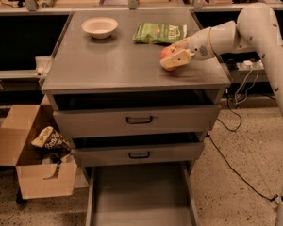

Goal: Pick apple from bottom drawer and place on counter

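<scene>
The red-orange apple (166, 53) is between the fingers of my gripper (172, 56), low over the right part of the grey counter (108, 60). The gripper is shut on the apple; I cannot tell whether the apple touches the counter top. My white arm reaches in from the right. The bottom drawer (139, 197) is pulled out at the bottom of the cabinet, and its flat floor shows nothing in it.
A cream bowl (99, 27) and a green snack bag (159, 33) lie at the back of the counter. Two grey drawers with black handles (139, 120) stand slightly open. An open cardboard box (33, 159) with snack bags sits on the floor at the left. Cables run at the right.
</scene>
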`<state>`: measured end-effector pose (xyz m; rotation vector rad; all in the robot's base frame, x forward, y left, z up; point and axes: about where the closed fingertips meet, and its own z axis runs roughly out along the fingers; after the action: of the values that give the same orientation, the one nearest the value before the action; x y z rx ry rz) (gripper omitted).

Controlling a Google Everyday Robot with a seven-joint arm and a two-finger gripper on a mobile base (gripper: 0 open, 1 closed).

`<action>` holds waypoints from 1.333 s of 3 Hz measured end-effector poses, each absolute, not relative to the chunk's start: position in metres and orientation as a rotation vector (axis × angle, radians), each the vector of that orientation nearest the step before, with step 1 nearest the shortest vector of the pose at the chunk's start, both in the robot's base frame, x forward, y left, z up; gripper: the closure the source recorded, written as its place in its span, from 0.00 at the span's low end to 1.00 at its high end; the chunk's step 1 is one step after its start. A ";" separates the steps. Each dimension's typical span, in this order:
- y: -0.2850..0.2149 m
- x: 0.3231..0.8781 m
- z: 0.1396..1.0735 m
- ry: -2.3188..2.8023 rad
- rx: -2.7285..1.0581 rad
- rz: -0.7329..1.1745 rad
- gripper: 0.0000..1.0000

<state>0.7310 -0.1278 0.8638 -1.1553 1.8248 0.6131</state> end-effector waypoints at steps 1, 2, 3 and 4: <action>-0.128 0.736 0.860 1.839 -1.129 0.630 0.84; -0.129 0.739 0.856 1.858 -1.111 0.646 0.53; -0.130 0.739 0.854 1.864 -1.109 0.650 0.29; -0.130 0.740 0.854 1.863 -1.107 0.651 0.06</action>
<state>0.7400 -0.1303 0.8541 -1.1069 1.8634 0.6513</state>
